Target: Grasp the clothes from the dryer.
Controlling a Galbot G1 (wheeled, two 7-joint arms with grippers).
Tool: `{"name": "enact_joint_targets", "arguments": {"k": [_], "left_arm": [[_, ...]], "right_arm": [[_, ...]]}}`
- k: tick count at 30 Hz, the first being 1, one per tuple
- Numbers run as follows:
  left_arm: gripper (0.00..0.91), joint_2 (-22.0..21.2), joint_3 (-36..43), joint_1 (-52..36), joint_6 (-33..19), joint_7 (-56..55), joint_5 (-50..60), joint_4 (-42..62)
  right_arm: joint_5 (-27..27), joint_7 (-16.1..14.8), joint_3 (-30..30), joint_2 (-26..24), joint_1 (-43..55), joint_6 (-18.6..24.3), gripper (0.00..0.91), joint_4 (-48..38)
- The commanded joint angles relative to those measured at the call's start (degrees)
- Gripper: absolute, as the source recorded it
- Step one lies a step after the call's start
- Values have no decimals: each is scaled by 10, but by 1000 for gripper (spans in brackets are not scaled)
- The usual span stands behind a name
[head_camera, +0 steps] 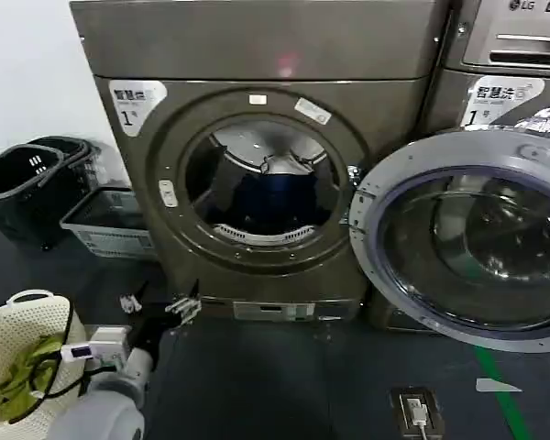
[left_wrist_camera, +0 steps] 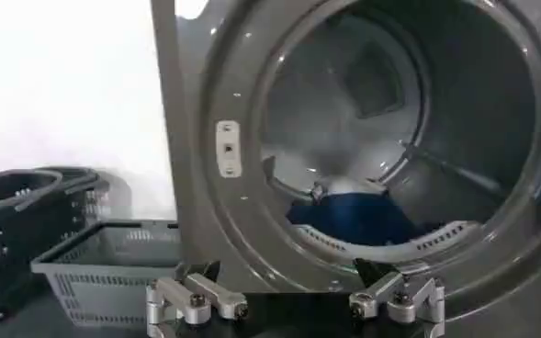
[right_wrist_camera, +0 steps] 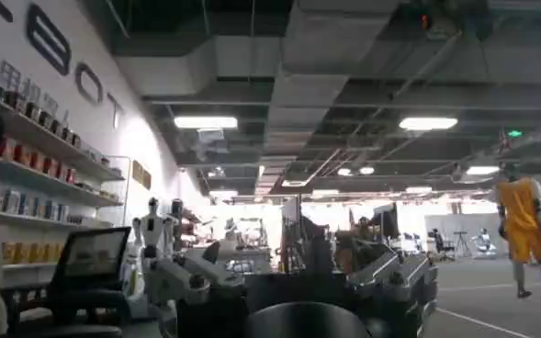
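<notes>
Ahead of the open left gripper (left_wrist_camera: 295,303), navy clothes (left_wrist_camera: 362,219) are lying inside the dryer (head_camera: 257,55) drum. Risk: fingers are catching the port rim on entry. Right gripper (right_wrist_camera: 298,294) is idling, pointing away; open or closed, cannot tell.

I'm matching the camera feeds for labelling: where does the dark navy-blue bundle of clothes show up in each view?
Head view: the dark navy-blue bundle of clothes lies low inside the drum, seen through the round port of the bronze-grey dryer.
Left wrist view: the bundle rests on the drum floor beyond the open left gripper.
Right wrist view: not in it.
Shared landmark: the port's lower rim.
</notes>
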Motion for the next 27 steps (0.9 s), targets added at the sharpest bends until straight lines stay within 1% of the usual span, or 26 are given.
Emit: {"name": "enact_joint_targets", "arguments": {"k": [1, 10, 18, 22, 27], "left_arm": [[907, 0, 2, 0, 28, 0, 1, 1], [907, 1, 3, -3, 28, 2, -2, 2], [907, 1, 5, -4, 28, 5, 0, -4], [907, 2, 4, -3, 28, 5, 1, -4], [907, 2, 4, -2, 28, 3, -7, -8]], "right_arm": [[0, 0, 0, -1, 0, 0, 907, 0], [-1, 5, 0, 3, 0, 6, 907, 2], [8, 23, 0, 12, 2, 16, 907, 10], [20, 39, 4, 8, -1, 17, 907, 4], [23, 40, 4, 10, -1, 18, 907, 5]]}}
